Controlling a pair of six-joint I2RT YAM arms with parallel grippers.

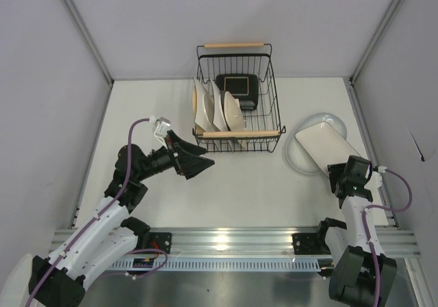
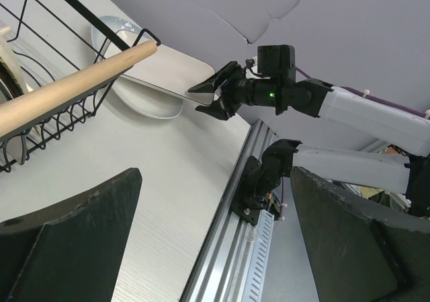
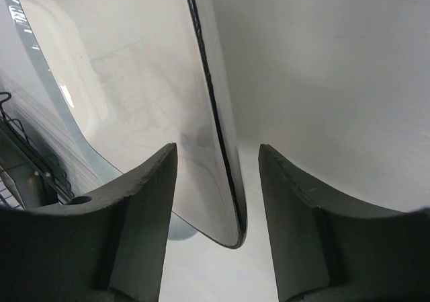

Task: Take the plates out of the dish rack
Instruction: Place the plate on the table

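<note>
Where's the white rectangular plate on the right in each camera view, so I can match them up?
Top external: white rectangular plate at right, lying on a round plate.
Left wrist: plate upper centre, past the wooden handle.
Right wrist: plate fills the upper left.
Shared landmark: right gripper astride its near edge.

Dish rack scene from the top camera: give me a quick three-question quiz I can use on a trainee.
1. How many wooden handles does the dish rack have?
2. True or false: the left gripper holds a plate.
3. The white square plate rests on: A the dish rack's floor, B a white round plate, C a wooden handle.
Key: 1 two; 2 false; 3 B.
</note>
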